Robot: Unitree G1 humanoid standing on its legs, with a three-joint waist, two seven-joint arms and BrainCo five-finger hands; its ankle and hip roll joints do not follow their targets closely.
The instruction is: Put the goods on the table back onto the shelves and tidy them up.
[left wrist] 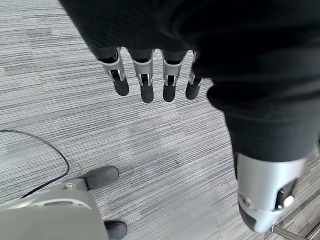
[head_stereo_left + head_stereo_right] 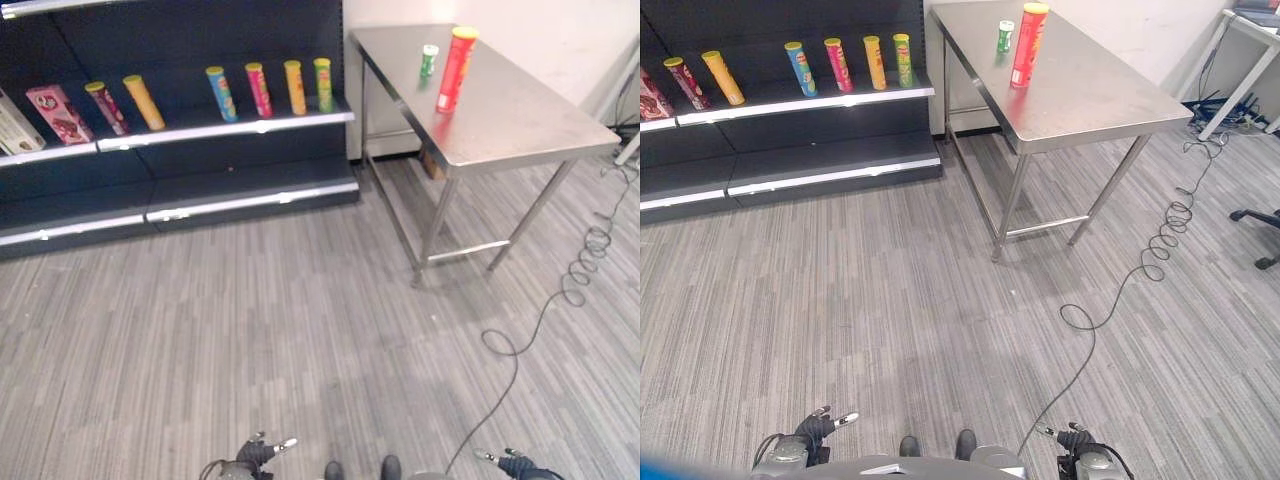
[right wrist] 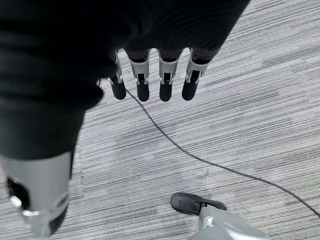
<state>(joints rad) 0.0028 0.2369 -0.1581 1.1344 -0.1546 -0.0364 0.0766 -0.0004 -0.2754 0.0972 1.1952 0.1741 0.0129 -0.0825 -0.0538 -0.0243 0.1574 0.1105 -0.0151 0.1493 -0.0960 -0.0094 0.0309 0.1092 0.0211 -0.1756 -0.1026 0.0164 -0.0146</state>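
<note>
Standing upright at the upper right of the left eye view, a tall red cylindrical snack can with a yellow lid (image 2: pixel 456 68) rests on the far part of the brushed-steel desk (image 2: pixel 520 120), with a small green can with a white lid (image 2: pixel 428 61) just beside it, toward the wall. The desk's metal legs meet grey striped carpet (image 2: pixel 250 340). At the upper left of the frame, a dark shelf unit with silver edge strips (image 2: pixel 225 130) carries a row of leaning tubes on its upper tier: a dark red tube (image 2: pixel 106 107), an orange-yellow tube (image 2: pixel 144 101), a blue tube (image 2: pixel 221 93), a pink tube (image 2: pixel 258 89), an orange tube (image 2: pixel 294 87) and a green tube (image 2: pixel 323 84). A pink box (image 2: pixel 58 113) and a pale box (image 2: pixel 16 124) lean at the row's left end. The tier below is bare. At the bottom edge of the frame, well apart from desk and shelves, the left hand (image 1: pixel 145 82) hangs over the carpet with fingers straight and spread, holding nothing. The right hand (image 3: pixel 150 82) hangs likewise, fingers relaxed and apart, empty, above a thin black cable on the floor.
</note>
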